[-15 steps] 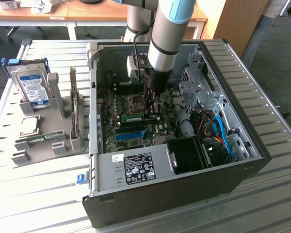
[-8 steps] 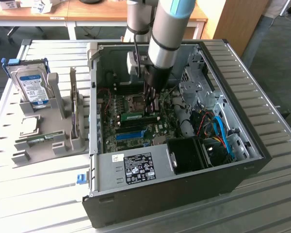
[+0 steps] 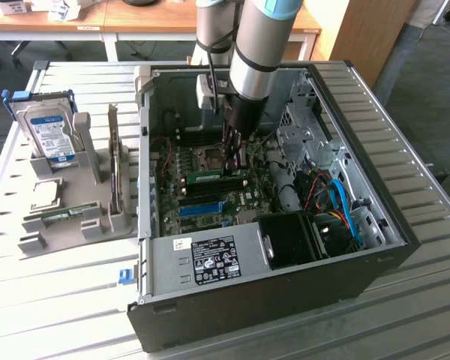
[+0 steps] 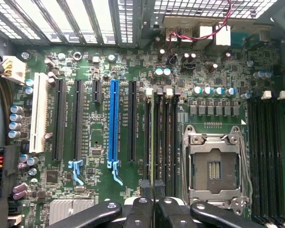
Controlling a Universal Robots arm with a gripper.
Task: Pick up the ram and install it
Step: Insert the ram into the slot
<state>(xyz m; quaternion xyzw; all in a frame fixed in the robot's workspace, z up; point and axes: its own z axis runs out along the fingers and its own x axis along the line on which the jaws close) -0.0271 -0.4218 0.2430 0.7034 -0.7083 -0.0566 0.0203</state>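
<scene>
Exterior view, pincer [image 3: 236,159] clamping ram [image 3: 210,178] (blue slot [image 3: 202,209] nearby), cables [image 3: 345,206] beyond

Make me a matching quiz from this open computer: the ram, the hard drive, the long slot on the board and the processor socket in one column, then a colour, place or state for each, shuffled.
Column one
1. the ram
2. hard drive
3. long slot
4. processor socket

Column two
A. blue
B. standing in the grey rack outside the case
C. metal-framed, no chip in it
D. green, at the tips of the gripper over the motherboard

Pairs: 1-D, 2-B, 3-A, 4-C
</scene>
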